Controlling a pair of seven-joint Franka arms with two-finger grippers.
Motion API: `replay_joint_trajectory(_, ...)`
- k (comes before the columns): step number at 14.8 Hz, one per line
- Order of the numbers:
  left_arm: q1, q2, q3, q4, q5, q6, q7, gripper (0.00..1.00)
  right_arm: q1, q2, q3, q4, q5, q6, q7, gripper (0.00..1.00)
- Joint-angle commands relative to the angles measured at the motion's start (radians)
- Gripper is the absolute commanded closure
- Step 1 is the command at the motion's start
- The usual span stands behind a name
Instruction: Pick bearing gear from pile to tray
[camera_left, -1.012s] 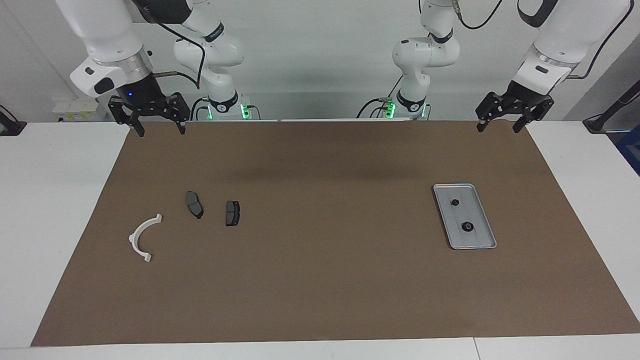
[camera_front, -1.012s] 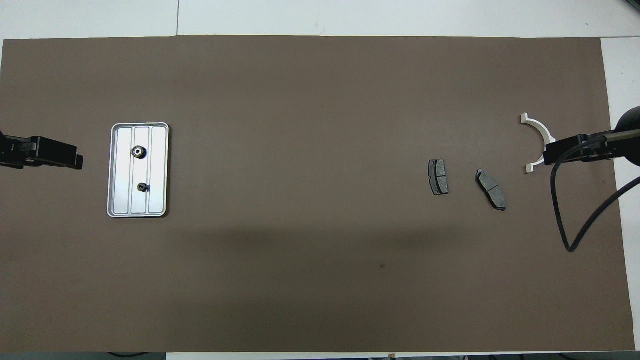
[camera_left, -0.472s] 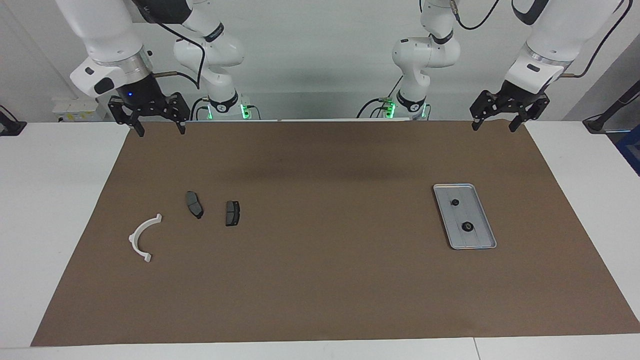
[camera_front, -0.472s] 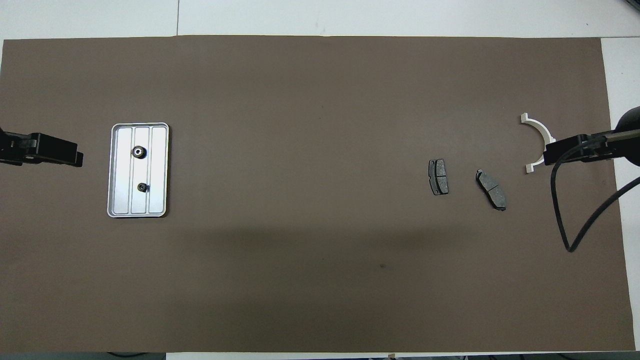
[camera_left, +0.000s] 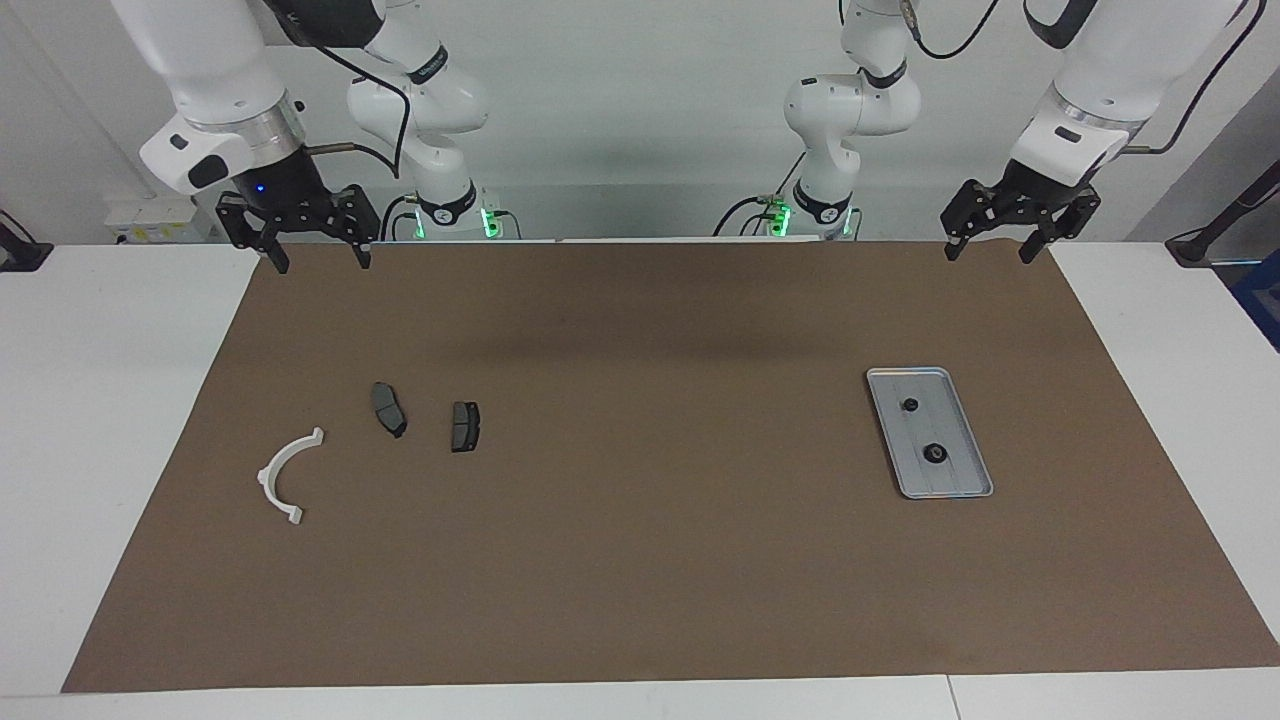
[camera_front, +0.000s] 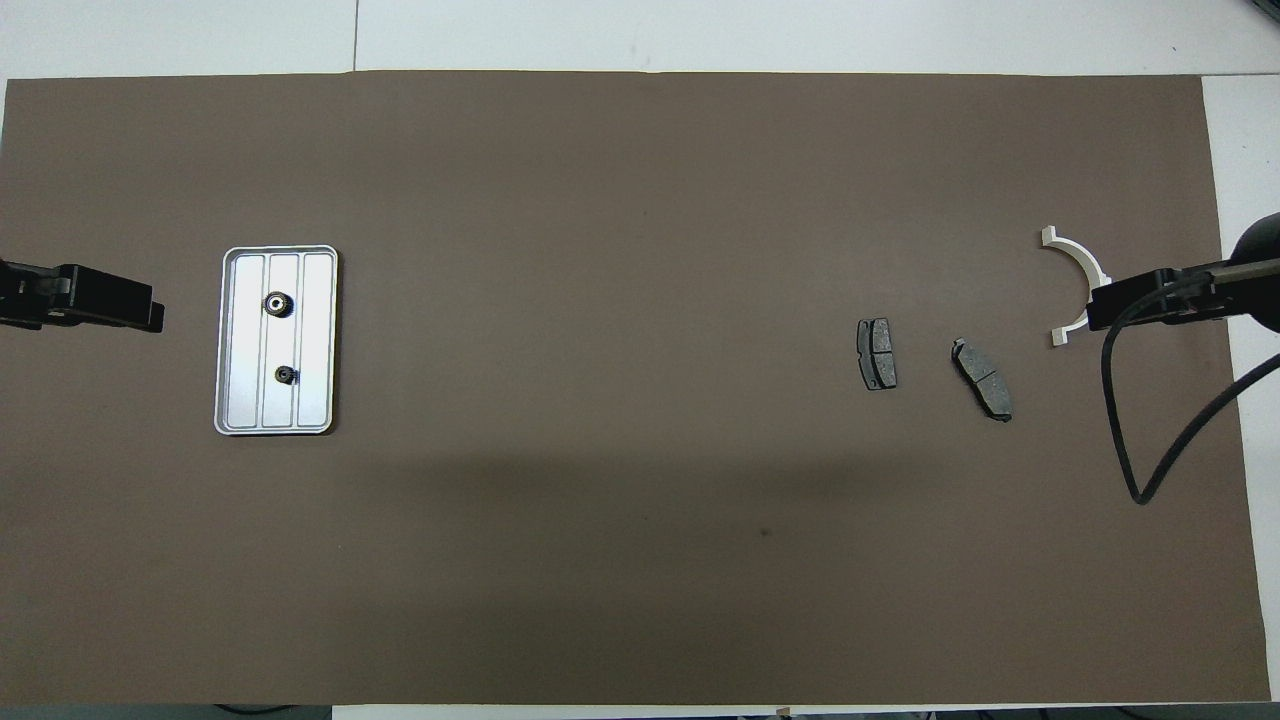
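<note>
Two small black gears (camera_front: 279, 304) sit in the tray (camera_front: 232, 340) toward the left arm's end, one at twelve o'clock of the other; their teeth are hard to make out. The left gripper (camera_left: 985, 250) and right gripper (camera_left: 318, 262) hang with fingers apart, empty, over the mat's (camera_left: 640, 560) opposite ends; the right one partly covers the white bracket (camera_front: 1072, 262) from above

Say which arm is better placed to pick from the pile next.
Right. The open right gripper hangs over the mat at the end where brake pads and white bracket lie; the left gripper hangs at the tray's end.
</note>
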Motion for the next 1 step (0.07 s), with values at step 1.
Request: replay_joint_trajectory(1, -0.02, 0.001, 0.016, 0.01, 0.019, 0.011, 0.007, 0.0, -0.014, -0.016, 0.009, -0.02, 0.017, 0.019, 0.012, 0.0)
